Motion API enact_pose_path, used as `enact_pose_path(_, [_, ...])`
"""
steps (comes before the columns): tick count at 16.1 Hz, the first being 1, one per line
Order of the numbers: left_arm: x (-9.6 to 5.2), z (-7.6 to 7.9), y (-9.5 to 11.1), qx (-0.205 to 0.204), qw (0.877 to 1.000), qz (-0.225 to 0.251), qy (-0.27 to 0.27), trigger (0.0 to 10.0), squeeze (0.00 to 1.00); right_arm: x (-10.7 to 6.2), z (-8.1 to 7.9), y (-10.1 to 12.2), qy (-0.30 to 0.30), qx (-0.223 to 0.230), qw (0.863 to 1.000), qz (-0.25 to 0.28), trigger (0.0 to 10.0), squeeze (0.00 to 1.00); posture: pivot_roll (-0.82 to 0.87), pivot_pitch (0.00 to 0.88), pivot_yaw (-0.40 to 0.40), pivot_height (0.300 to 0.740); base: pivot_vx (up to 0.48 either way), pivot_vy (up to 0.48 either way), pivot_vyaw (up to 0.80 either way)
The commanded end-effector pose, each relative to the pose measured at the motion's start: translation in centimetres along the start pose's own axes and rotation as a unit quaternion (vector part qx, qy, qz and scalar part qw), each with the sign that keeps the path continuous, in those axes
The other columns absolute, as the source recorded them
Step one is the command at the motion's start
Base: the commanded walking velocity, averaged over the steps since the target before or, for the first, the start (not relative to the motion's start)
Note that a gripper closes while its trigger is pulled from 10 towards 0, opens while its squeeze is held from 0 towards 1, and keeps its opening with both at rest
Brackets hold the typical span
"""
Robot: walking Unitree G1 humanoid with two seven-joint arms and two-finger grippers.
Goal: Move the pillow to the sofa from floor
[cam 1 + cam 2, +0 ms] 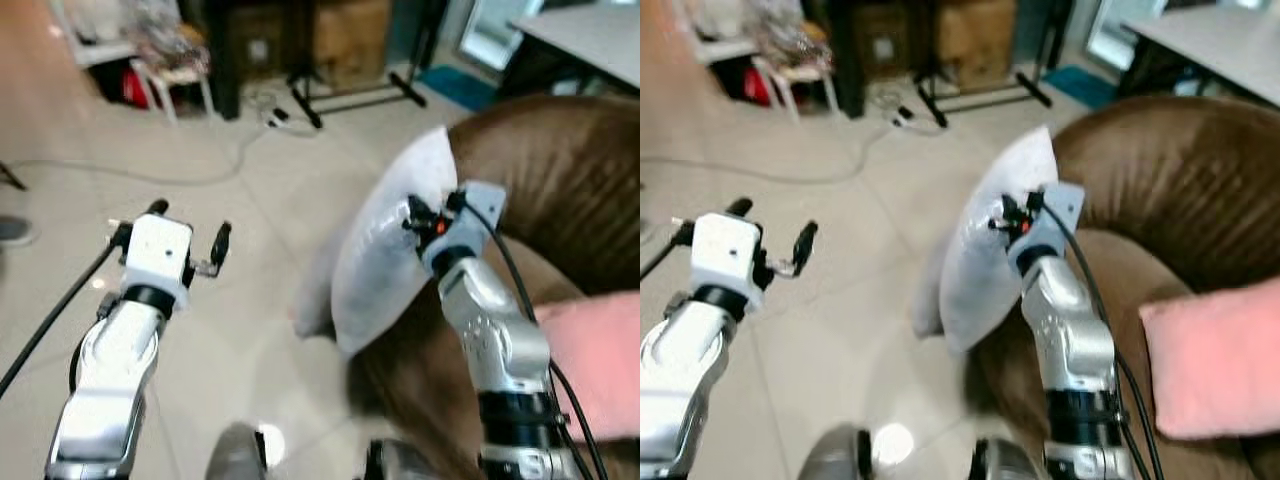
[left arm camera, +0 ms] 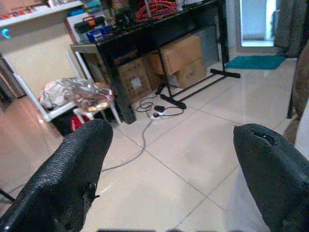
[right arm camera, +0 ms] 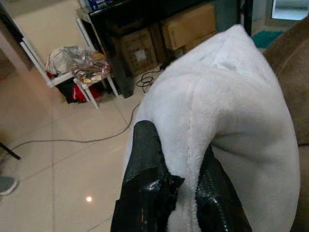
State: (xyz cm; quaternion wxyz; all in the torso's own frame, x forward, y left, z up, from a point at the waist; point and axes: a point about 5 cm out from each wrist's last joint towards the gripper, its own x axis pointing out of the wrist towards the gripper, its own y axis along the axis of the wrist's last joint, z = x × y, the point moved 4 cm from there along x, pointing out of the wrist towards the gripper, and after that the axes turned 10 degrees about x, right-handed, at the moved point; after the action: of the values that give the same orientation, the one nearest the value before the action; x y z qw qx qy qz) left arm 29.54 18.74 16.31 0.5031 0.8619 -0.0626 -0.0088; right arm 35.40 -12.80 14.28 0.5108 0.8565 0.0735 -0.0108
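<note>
Our right gripper (image 3: pixel 181 193) has its jaws clamped on a fold of the pillow (image 1: pixel 385 250), pinching the fleecy seam between the two black fingers (image 3: pixel 145 169). The pillow hangs off the floor (image 1: pixel 250 330), most of its bulk beyond and below the jaws, its far edge against the brown sofa (image 1: pixel 560 170) arm. A pink cushion (image 1: pixel 1215 355) lies on the seat, back behind the jaws toward our own body.

Our left gripper (image 1: pixel 190 240) is held out over the floor with its jaws wide apart and nothing between them, well clear of the pillow.

What worries us is the grip. The jaws hold only a thin ridge of soft cloth near one edge, so the weight pulls away from the pinch; a quick swing toward the seat could, we judge, drag the fabric out and drop the pillow back to the floor. The pillow also seems to be pressed against the sofa arm just past the jaws. If we push forward instead of lifting over, it may catch there, fold, and peel loose. Letting go too early, with the bulk still outside the arm, would let it slide down the sofa's side. The free seat area looks modest beside the cushion, so a careless release could leave the pillow perched on the edge.
</note>
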Motion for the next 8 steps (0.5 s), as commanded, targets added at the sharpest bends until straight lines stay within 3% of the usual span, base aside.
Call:
enact_pose_path(1, [0.21,0.32,0.02,-0.002,1.0,0.0,-0.011,10.0,0.0,-0.27,-0.29,1.41,0.006,0.01,1.0,0.028,10.0,0.0,0.13,0.0,-0.025,0.74,0.0,0.0,0.0])
enact_pose_path(4, [0.28,0.26,0.2,0.0,1.0,0.005,-0.014,10.0,0.0,-0.05,0.25,1.59,-0.023,0.013,0.999,0.042,10.0,0.0,0.13,0.0,-0.021,0.74,0.0,0.0,0.0])
enact_pose_path(8, [0.38,-0.13,0.28,0.0,1.0,0.005,-0.007,10.0,0.0,0.25,-0.72,1.52,-0.009,-0.01,0.999,0.04,10.0,0.0,0.14,0.0,-0.024,0.74,0.0,0.0,0.0])
